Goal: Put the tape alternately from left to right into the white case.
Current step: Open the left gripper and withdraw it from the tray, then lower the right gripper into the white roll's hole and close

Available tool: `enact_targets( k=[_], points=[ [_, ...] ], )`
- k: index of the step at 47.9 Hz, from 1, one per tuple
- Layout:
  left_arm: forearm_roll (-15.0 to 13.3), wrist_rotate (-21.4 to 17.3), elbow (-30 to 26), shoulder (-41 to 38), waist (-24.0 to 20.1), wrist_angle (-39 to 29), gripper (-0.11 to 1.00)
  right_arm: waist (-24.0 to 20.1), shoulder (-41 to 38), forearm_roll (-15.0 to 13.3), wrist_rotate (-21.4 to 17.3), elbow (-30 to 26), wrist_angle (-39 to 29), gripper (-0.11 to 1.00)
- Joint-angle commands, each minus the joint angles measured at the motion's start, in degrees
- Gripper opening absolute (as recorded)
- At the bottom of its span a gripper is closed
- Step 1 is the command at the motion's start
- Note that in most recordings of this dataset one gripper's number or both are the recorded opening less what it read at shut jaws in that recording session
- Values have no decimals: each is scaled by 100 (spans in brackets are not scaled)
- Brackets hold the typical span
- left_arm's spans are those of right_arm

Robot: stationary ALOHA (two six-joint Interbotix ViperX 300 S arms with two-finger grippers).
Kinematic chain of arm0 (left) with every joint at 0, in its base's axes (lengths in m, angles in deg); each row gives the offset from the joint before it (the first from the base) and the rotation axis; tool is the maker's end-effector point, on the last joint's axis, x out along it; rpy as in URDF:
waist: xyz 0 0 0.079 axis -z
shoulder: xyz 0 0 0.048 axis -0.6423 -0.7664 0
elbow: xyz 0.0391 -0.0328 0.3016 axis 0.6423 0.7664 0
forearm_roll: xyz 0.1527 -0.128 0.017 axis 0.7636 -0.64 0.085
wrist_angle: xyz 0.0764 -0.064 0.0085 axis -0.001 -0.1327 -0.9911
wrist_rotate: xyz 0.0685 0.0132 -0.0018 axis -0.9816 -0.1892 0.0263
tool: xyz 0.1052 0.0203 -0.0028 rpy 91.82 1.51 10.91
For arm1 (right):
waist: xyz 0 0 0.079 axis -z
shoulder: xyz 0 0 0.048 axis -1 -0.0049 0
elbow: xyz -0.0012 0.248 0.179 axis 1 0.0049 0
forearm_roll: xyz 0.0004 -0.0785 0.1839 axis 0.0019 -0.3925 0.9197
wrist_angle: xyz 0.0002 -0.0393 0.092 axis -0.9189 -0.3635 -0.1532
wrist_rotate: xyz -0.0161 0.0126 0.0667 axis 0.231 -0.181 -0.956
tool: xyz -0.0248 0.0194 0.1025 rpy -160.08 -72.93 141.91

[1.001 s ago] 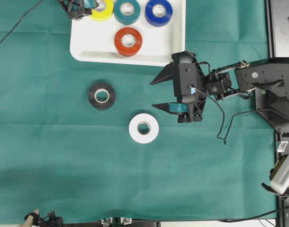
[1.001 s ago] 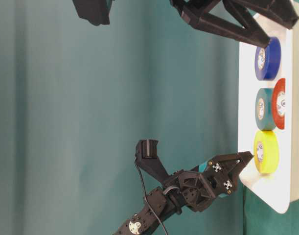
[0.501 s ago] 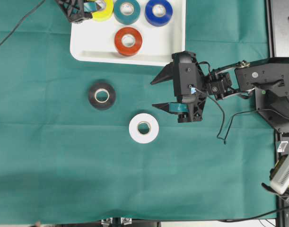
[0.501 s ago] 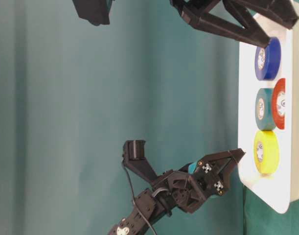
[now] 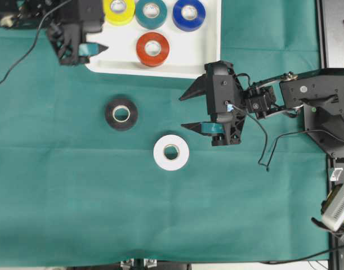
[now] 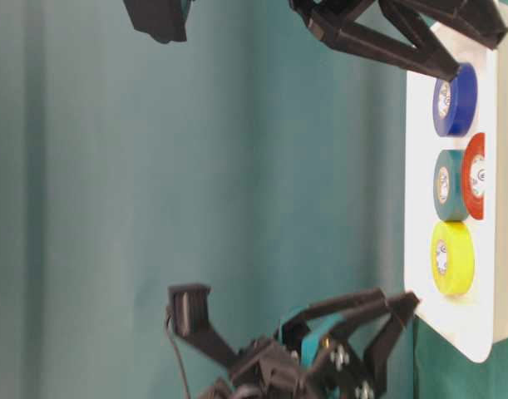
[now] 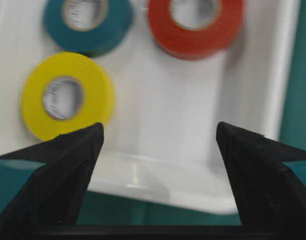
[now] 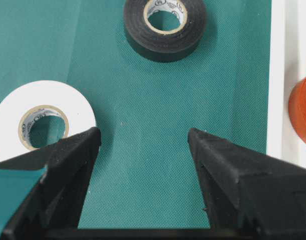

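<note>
The left hand (image 5: 98,48) hung wide and empty at the white case (image 5: 183,62) corner. On the desk (image 5: 76,197) lay the black tape (image 5: 121,114) and white tape (image 5: 171,152): probably light, stiff rings, best pinched across the rim. The right hand (image 5: 186,111) gaped, empty, beside them.

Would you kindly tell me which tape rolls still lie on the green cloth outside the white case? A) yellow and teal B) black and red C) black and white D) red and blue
C: the black roll and the white roll lie on the cloth below the white case, which holds the other four.
</note>
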Motion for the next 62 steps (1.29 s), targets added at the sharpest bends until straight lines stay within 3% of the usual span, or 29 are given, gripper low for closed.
enact_targets(
  k=[1, 19, 38, 49, 62],
  points=[
    [-26, 9, 105, 308, 185, 62, 75, -18, 255, -9, -9, -35, 44, 78],
    [-35, 88, 826, 949, 1160, 624, 75, -18, 255, -9, -9, -35, 44, 78],
    [-35, 1187, 1257, 1257, 1881, 1002, 75, -26, 255, 9, -18, -18, 114, 78],
    [-35, 1521, 1301, 1257, 2039, 1002, 75, -62, 255, 26, -26, 9, 114, 78],
    [-44, 1521, 1274, 1230, 2030, 1002, 75, -141, 255, 26, -79, 9, 114, 78]
  ],
)
